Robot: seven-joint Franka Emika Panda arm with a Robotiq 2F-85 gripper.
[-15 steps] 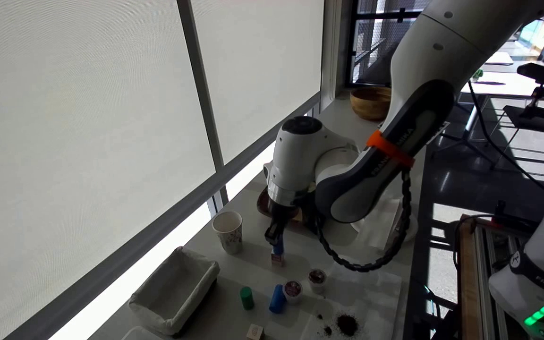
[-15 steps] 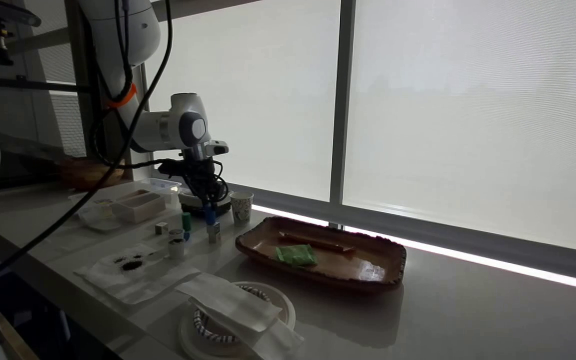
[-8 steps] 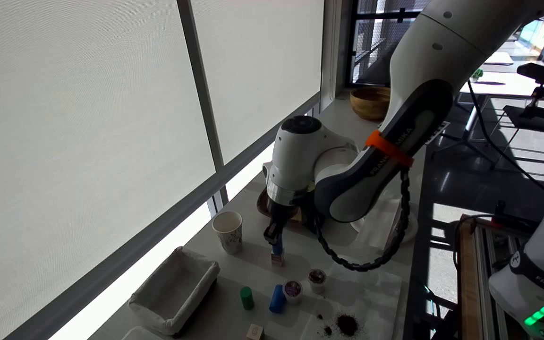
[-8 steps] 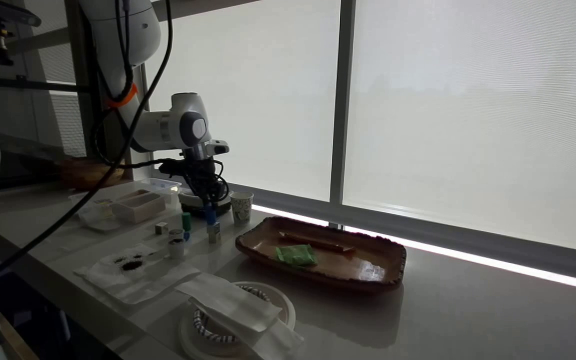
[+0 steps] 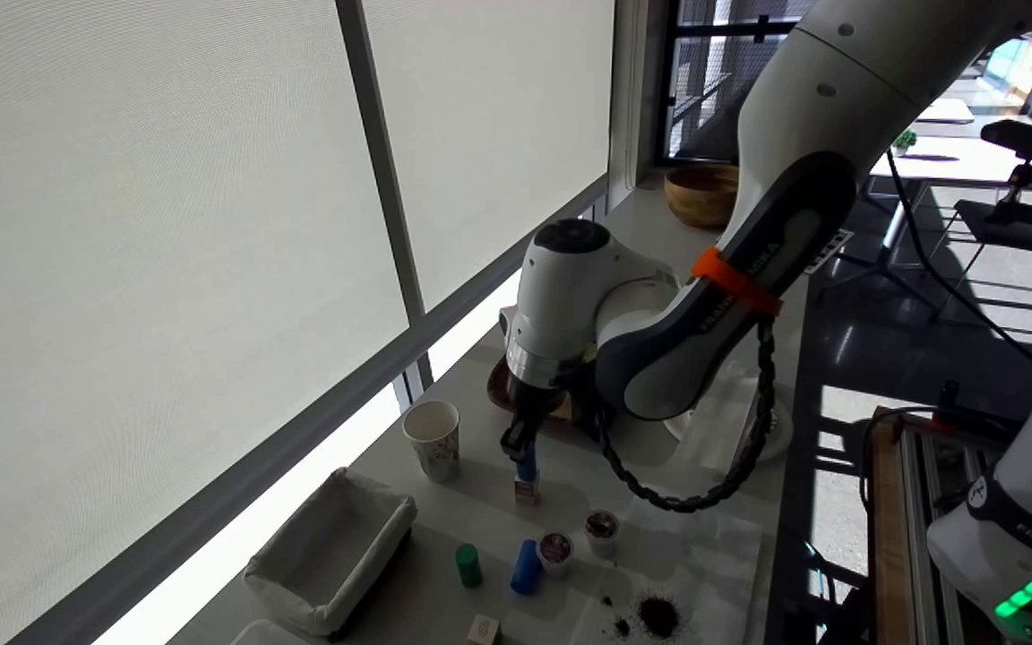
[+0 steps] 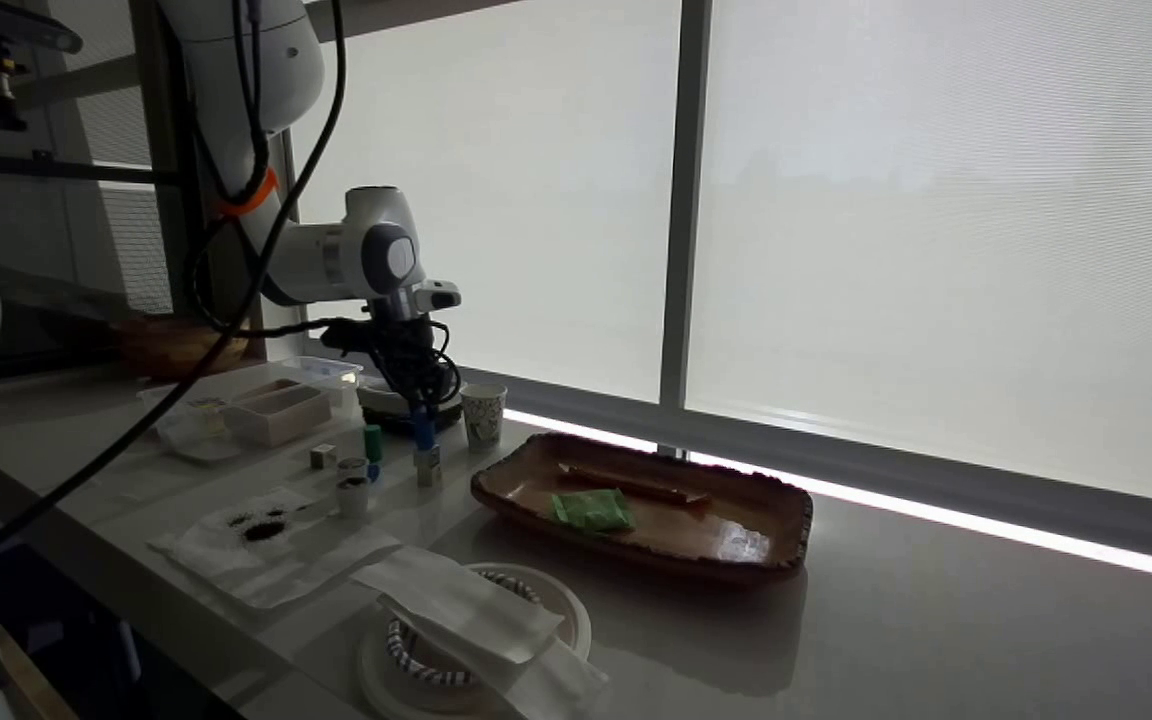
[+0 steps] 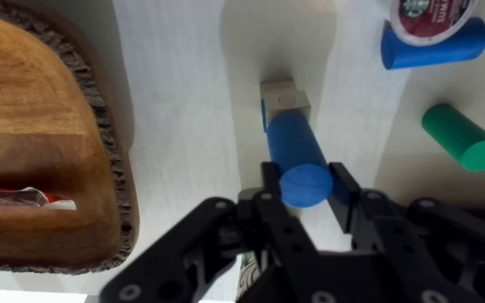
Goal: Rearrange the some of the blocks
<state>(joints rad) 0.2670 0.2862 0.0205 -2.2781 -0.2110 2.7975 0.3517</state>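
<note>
Blue block (image 7: 295, 139) gripped in end effector (image 7: 304, 179); only a slight shift against the frames from a second ago. In an exterior view, arm (image 6: 321, 262) and blue block move a hair toward the picture's right, more in line with the pale cubes (image 6: 428, 466) below. Pale cubes stay put; so do the green block (image 7: 461, 136), the lying blue block (image 7: 440, 48) and the loose cube (image 5: 485, 631) on the desk (image 6: 896, 600).

End effector: fingers (image 7: 270, 179) parted by about the block's width, one each side near its upper end, pads against it as far as the wrist view shows. Blue block held near upright, lower end at the top of the pale cubes, which are stacked one on the other. Cannot tell if it bears on them or sits just above.

Green block stands upright. Lying blue block is on its side, just beside a coffee pod (image 5: 555, 551); second pod (image 5: 601, 528) near. Loose cube well apart from the pale cubes. Paper cup (image 5: 434, 441) upright between basket (image 5: 393, 528) and tray (image 6: 534, 478); green packet (image 6: 593, 510) inside the tray.
</note>
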